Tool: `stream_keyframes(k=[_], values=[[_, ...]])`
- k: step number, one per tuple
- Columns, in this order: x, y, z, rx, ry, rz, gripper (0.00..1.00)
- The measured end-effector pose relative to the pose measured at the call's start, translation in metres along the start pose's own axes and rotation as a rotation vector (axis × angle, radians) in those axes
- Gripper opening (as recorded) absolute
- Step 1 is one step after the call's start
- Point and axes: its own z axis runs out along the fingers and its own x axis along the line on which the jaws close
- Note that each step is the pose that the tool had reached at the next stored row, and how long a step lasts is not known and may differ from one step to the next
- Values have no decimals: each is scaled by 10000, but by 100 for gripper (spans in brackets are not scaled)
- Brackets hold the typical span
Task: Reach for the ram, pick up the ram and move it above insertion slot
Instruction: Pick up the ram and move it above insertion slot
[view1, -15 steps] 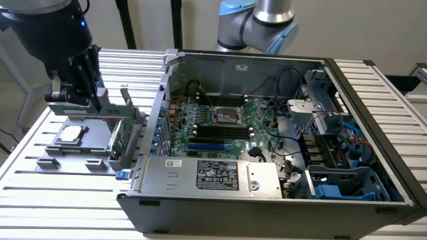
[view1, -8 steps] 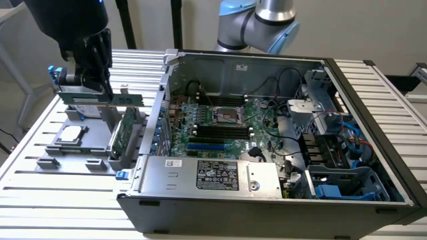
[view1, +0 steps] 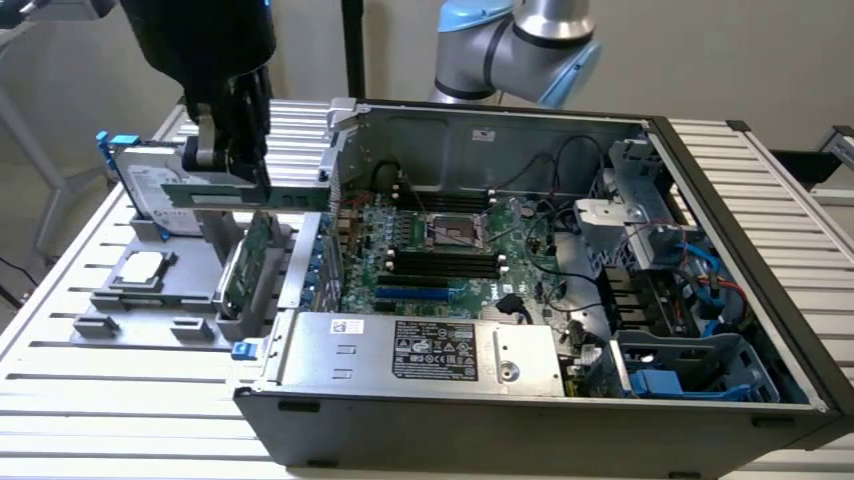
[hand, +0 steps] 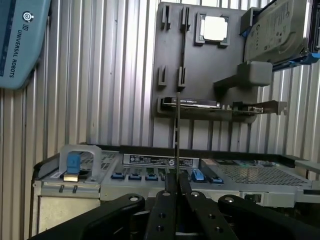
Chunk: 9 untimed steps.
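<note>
The ram (view1: 287, 196) is a narrow green stick held level in the air, above the grey holder tray (view1: 187, 290) at the exterior view's left and just outside the open computer case (view1: 747, 260). My black gripper (view1: 247, 185) comes down from above and is shut on the ram's upper edge. In the wrist view the ram (hand: 177, 135) shows edge-on as a thin line rising from between the two closed fingers (hand: 170, 192) of the gripper (hand: 177, 182). The motherboard's long black memory slots (view1: 447, 266) lie inside the case, to the exterior view's right of the ram.
A taller green expansion card with a metal bracket (view1: 250, 262) stands in the tray under the ram. A processor chip (view1: 144, 266) and a hard drive (view1: 158, 190) also sit on the tray. The power supply box (view1: 427, 352) and cable bundles (view1: 561, 250) crowd the case.
</note>
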Motion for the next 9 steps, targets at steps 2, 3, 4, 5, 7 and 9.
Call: stream_keyframes(k=[2, 3, 4, 5, 7, 9], values=[[5, -90, -2, 2, -41, -7, 14], [6, -135, -4, 3, -61, -7, 14], [9, -180, -5, 4, -81, -7, 14], [11, -225, -6, 5, -99, -8, 14], [16, -318, -9, 7, -136, -9, 14], [20, -408, -12, 8, -167, -10, 14]])
